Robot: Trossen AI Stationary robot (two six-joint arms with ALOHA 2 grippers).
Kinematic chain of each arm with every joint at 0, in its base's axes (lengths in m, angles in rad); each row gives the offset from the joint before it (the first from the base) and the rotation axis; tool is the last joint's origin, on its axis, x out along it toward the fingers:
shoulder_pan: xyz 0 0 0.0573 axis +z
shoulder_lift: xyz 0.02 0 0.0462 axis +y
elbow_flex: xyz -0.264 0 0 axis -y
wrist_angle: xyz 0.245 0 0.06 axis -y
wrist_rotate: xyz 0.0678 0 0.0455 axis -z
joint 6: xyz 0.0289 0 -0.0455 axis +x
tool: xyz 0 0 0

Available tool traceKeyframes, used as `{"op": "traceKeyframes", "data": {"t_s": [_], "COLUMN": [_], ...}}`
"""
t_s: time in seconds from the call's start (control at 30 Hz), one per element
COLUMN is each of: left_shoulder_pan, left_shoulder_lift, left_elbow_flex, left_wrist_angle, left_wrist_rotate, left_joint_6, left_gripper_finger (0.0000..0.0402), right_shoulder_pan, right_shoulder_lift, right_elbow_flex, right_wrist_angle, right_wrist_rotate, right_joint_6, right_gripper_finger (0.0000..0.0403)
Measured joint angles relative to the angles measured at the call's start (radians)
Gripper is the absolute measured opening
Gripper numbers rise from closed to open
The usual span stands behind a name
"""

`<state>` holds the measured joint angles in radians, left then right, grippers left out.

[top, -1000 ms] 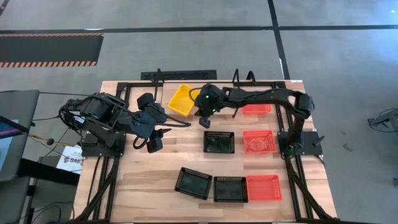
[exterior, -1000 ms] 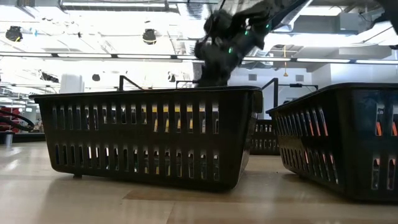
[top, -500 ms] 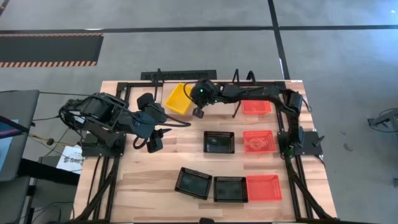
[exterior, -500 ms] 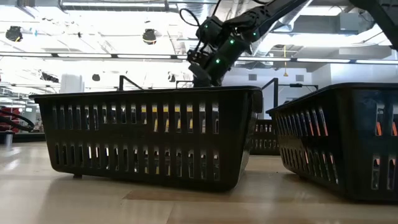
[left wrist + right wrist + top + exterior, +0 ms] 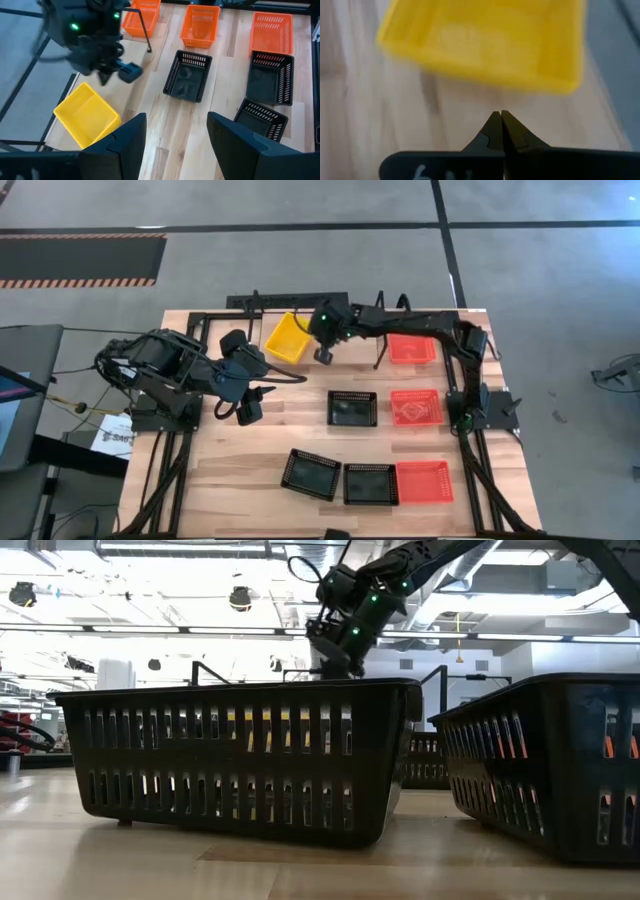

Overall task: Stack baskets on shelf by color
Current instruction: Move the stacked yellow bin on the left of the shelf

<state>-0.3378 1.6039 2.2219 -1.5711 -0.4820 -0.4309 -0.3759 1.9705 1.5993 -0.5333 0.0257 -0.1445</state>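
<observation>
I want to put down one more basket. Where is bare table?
Bare wood lies between the left pincer and the middle black basket, and left of the front black basket. The right side, with the red baskets, is crowded.

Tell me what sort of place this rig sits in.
Probably a large workshop or industrial lab hall: a bare grey concrete floor with hazard-striped tape, and high ceilings with exposed ducts and strip lights beyond the wooden table.

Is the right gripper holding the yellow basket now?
No, the right gripper is shut on nothing, beside the yellow basket, which lies apart from it.
</observation>
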Motion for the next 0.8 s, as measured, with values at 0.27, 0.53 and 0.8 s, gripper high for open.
{"op": "traceKeyframes", "data": {"t_s": [0.27,0.53,0.8], "left_shoulder_pan": [0.0,0.0,0.0], "left_shoulder_lift": [0.0,0.0,0.0], "left_elbow_flex": [0.0,0.0,0.0], "left_wrist_angle": [0.0,0.0,0.0], "left_wrist_rotate": [0.0,0.007,0.007], "left_joint_6": [0.017,-0.014,-0.025], "left_gripper_finger": [0.0198,0.0198,0.0198], "right_shoulder_pan": [0.016,-0.021,-0.068], "right_shoulder_lift": [0.047,0.045,0.04], "right_elbow_flex": [0.001,-0.001,0.0], "right_wrist_angle": [0.06,0.157,0.171], "right_wrist_rotate": [0.0,0.0,0.0], "right_joint_6": [-0.021,-0.045,-0.047], "right_gripper_finger": [0.0,0.0,0.0]}}
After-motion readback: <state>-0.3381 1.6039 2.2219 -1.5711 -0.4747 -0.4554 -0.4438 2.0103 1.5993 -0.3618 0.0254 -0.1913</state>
